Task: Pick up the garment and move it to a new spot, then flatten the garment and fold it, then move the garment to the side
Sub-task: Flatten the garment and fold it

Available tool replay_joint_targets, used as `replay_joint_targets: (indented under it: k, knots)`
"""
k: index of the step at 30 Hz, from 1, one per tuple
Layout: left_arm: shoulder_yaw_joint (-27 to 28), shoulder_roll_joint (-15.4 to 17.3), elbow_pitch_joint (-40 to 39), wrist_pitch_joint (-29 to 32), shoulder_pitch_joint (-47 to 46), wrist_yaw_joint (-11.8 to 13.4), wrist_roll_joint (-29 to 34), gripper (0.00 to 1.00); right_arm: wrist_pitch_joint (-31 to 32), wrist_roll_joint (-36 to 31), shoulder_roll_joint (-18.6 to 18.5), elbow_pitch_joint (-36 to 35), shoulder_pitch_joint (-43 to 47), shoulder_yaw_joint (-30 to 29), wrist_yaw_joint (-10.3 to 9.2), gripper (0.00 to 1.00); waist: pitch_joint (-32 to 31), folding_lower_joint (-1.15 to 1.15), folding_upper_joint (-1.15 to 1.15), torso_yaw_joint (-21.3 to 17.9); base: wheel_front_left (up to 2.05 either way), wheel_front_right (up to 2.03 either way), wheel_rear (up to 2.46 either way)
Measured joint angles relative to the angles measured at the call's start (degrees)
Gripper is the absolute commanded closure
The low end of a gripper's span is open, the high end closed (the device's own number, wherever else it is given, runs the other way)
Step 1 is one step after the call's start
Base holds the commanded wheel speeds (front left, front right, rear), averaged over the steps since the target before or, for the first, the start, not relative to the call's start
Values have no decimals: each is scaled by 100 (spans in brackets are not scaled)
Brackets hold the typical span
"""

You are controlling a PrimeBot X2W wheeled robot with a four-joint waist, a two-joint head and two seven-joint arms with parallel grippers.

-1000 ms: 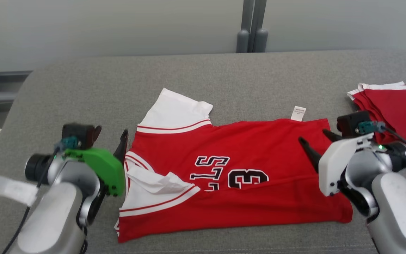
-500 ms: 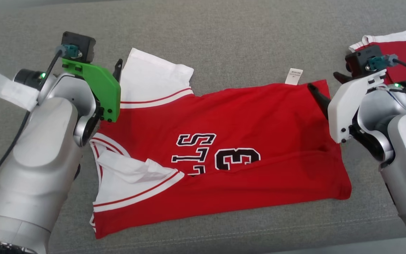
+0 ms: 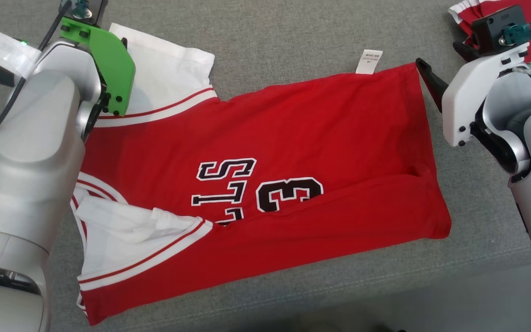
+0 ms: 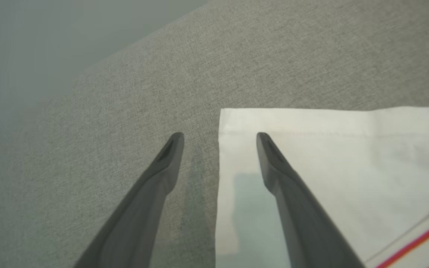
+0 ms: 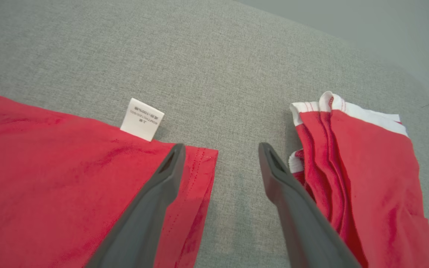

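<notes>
Left gripper [image 4: 220,139] is wide open over the edge of the white sleeve [image 4: 330,156], and right gripper [image 5: 218,149] is just as open straddling the hem corner [image 5: 199,163], neither holding anything. Red jersey [image 3: 293,138] lies flat on the grey cushion [image 3: 293,37], near edge apparently folded over already, so I'd say mid-fold. Next they'd need to drop, pinch both far corners together, and steer clear of the other red garment [image 5: 356,167] just beside.

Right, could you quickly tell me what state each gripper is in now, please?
Left gripper: open, holding nothing.
Right gripper: open, holding nothing.
</notes>
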Motion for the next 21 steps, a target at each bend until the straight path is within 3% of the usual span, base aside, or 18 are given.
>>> replay_joint_targets:
  k: [13, 14, 15, 17, 19, 21]
  knots:
    - [-30, 87, 656, 172, -578, 89, 27, 1, -171, 10, -13, 140, -113, 37, 0, 0, 452, -1, 0, -278, 0, 0, 0]
    - [-26, 78, 679, 167, -598, 88, 16, 20, -177, 10, -15, 145, -125, 34, 0, 0, 461, -1, 0, -275, 0, 0, 0]
    - [-26, 67, 705, 167, -610, 83, 2, 49, -178, 10, -22, 152, -126, 30, 0, 0, 468, -1, 0, -267, 0, 0, 0]
    - [-23, 15, 764, 170, -614, 27, -49, 71, -175, 10, -43, 167, -126, 29, 0, 0, 480, -1, 0, -244, 0, 0, 0]
    - [-19, -59, 799, 176, -619, -11, -90, 100, -158, 11, -63, 179, -128, 29, 0, 0, 493, -1, 0, -219, 0, 0, 0]
    - [-21, -138, 835, 193, -619, -29, -135, 100, -136, 11, -78, 183, -142, 33, 0, 0, 500, -1, 0, -195, 0, 0, 0]
